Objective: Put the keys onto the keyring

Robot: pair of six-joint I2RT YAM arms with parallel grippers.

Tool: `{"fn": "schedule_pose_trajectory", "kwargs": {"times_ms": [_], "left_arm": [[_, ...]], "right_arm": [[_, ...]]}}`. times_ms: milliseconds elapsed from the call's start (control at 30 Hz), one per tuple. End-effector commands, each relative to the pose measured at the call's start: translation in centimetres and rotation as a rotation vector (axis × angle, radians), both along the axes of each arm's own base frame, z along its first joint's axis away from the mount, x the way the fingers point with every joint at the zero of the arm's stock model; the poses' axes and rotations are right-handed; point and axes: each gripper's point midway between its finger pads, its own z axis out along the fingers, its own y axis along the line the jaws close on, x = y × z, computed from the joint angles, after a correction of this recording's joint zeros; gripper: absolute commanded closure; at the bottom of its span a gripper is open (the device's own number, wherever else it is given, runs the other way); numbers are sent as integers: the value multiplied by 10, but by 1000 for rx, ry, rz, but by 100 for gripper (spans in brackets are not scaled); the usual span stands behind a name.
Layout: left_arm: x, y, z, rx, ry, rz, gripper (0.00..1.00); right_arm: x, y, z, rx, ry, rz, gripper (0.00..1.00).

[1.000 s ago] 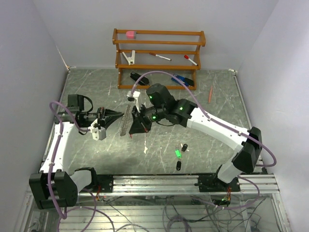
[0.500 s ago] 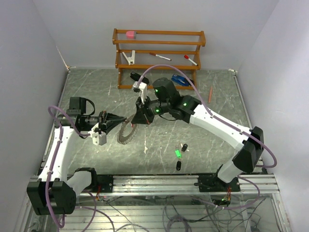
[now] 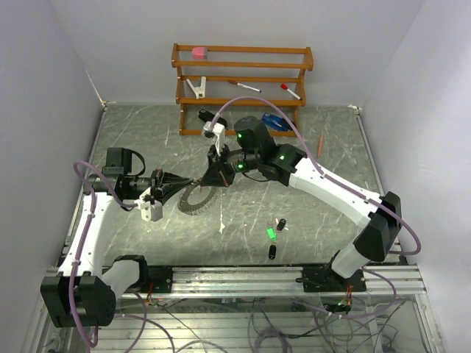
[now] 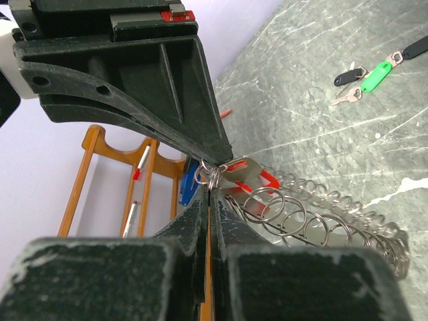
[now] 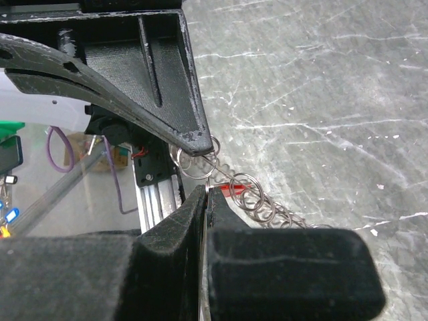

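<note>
The keyring [image 3: 193, 204], a large silvery ring strung with small wire loops, hangs tilted well above the table between both arms. My left gripper [image 3: 190, 182] is shut on its rim [image 4: 210, 187], with loops trailing away to the right [image 4: 321, 214]. My right gripper [image 3: 220, 176] meets it tip to tip and is shut [image 5: 206, 190] on the red key [image 4: 257, 177], whose red head [image 5: 231, 190] shows beside the loops. A green key [image 3: 271, 234] and two black keys [image 3: 281, 223] [image 3: 271, 252] lie on the table near the front.
A wooden rack [image 3: 239, 77] stands at the back with red-capped markers, a pink block and a clip. A blue object [image 3: 276, 121] lies under it. An orange pencil [image 3: 321, 143] lies at the right, a white scrap [image 3: 221, 228] near the front.
The keyring has swung from standing edge-on to a flatter tilt. My right gripper has moved back towards the rack, and the left gripper has shifted slightly towards the front to meet it.
</note>
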Motion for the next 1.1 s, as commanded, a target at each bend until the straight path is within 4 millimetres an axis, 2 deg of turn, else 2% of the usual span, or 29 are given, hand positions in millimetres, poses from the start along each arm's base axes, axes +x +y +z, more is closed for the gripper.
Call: {"fn": "schedule_pose_trajectory", "kwargs": {"times_ms": [0, 467, 967, 1067], "left_arm": [[-4, -5, 45, -75, -657, -65, 93], [-10, -12, 45, -85, -654, -96, 93], [-7, -12, 47, -85, -676, -97, 93], [-7, -12, 46, -86, -671, -98, 93]], "right_arm": [[5, 8, 11, 32, -17, 11, 100], [3, 10, 13, 35, -16, 31, 100], [-13, -7, -1, 13, 5, 57, 100], [-14, -10, 3, 28, -1, 57, 100]]}}
